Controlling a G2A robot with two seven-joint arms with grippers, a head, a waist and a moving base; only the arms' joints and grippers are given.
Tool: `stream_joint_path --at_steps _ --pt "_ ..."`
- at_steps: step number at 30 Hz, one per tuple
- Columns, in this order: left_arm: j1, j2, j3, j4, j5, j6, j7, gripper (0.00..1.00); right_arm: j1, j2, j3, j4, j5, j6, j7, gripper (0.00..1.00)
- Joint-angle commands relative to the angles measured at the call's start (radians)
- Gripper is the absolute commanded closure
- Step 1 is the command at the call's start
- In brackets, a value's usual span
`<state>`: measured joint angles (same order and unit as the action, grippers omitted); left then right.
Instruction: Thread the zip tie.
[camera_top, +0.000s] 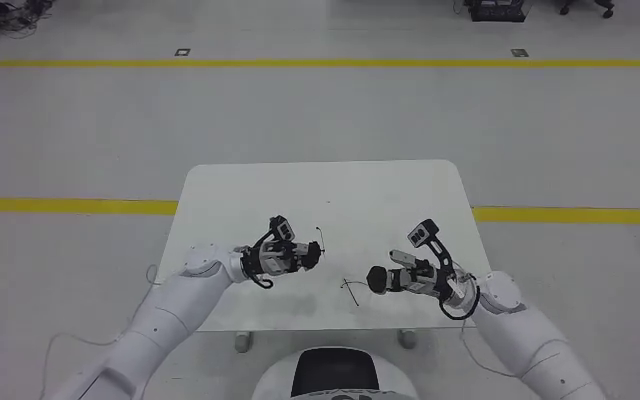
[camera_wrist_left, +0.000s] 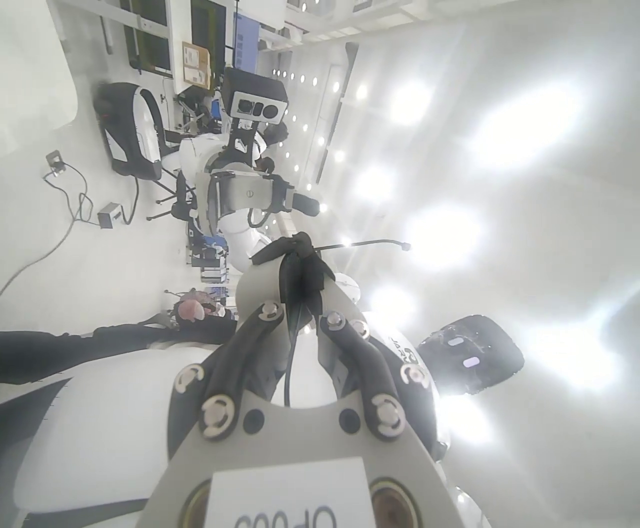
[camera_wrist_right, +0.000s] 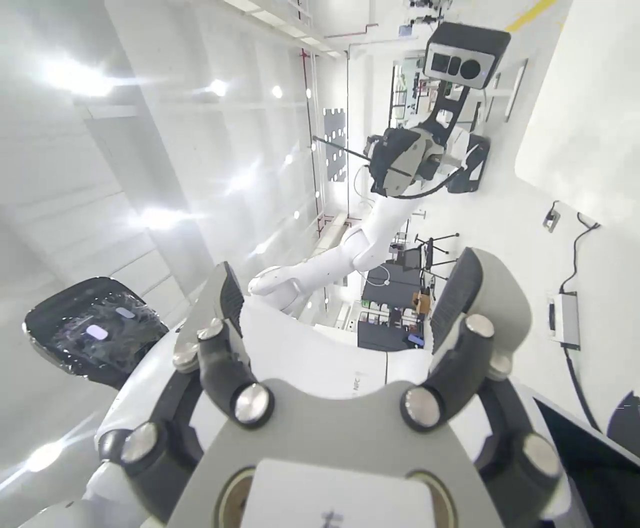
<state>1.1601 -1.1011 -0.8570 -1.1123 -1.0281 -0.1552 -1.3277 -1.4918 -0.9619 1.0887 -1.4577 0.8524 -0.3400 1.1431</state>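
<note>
The left hand (camera_wrist_left: 300, 256) pinches the zip tie (camera_wrist_left: 370, 243) above the counter (camera_top: 330, 190); its wrist view shows the tie jutting sideways beyond the grip. The right hand (camera_wrist_right: 347, 265) gapes wide and empty, and the top view shows a thin dark strand (camera_top: 349, 289) lying beside it.

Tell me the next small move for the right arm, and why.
Probably ease the right gripper toward the free end of the zip tie and close on it. The left gripper is shut on the tie with one end sticking out into the air. The right one is open, empty and apart from it, so threading cannot start yet.
</note>
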Motion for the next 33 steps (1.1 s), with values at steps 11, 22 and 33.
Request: stream_joint_path --at_steps 11,22,33 --pt "0.007 -0.002 0.004 -0.008 -0.009 0.009 0.015 1.0 -0.002 0.0 -0.001 -0.006 0.003 0.003 -0.015 0.0" --pt "0.024 -0.038 0.057 -0.05 -0.036 -0.072 0.126 1.0 0.013 -0.044 -0.018 0.055 0.077 0.0 -0.052 0.0" --pt "0.018 -0.056 0.074 -0.041 -0.04 -0.145 0.147 1.0 0.022 -0.079 -0.019 0.077 0.07 0.0 -0.055 0.0"
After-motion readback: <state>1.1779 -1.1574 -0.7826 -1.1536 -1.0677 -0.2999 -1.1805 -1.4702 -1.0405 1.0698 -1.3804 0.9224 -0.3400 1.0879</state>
